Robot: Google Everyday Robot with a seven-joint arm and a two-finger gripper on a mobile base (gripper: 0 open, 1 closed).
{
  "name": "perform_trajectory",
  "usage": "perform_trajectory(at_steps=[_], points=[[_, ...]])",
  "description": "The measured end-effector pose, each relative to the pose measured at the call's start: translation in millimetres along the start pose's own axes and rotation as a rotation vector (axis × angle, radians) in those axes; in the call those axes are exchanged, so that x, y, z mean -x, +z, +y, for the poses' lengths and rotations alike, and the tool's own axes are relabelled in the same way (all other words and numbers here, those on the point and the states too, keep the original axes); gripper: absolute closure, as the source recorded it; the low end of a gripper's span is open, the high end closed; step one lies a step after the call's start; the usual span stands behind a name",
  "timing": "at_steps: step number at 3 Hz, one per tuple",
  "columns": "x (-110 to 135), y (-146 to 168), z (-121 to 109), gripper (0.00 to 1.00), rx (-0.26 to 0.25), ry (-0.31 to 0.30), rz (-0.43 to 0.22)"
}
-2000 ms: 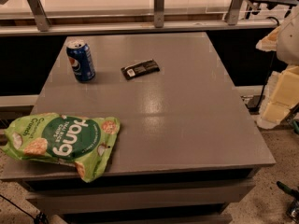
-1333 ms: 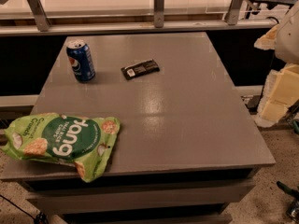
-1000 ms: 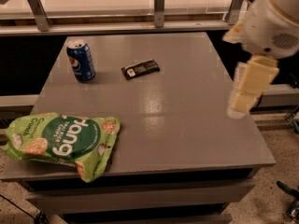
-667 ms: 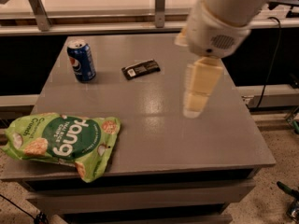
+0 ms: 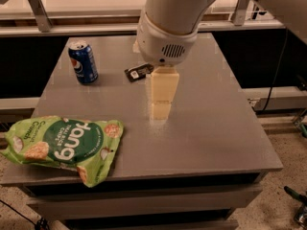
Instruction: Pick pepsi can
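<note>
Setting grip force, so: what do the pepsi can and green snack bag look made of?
The pepsi can: likely thin metal, glossy blue print, silver rim on top. The snack bag: seemingly plastic film, crinkled with shiny highlights. The tool hangs above the table, apart from the can.

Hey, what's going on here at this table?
A robot arm reaches over the grey table, its gripper hanging above the middle of the top. The pepsi can stands upright near the back left corner, apart from the gripper and not yet picked. A black wrapped bar lies partly behind the arm, and a green snack bag lies at the front left edge.
</note>
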State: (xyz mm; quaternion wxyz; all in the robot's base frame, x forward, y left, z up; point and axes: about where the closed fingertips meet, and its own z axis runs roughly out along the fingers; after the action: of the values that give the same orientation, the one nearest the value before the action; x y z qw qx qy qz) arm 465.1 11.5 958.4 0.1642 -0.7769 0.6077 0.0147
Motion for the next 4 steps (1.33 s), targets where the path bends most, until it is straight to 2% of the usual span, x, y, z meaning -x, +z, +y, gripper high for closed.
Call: perform_trajectory(at_steps=[1,2,3,4], points=[[-15,4,-32,0.00,-0.034,0.047,-0.049],[-38,15,-77,0.00,-0.087,0.111,-0.173],[-41,36,-119,0.00,-0.114,0.140,-0.267],[-30,57,-150,0.00,-0.117,0.148,-0.345]])
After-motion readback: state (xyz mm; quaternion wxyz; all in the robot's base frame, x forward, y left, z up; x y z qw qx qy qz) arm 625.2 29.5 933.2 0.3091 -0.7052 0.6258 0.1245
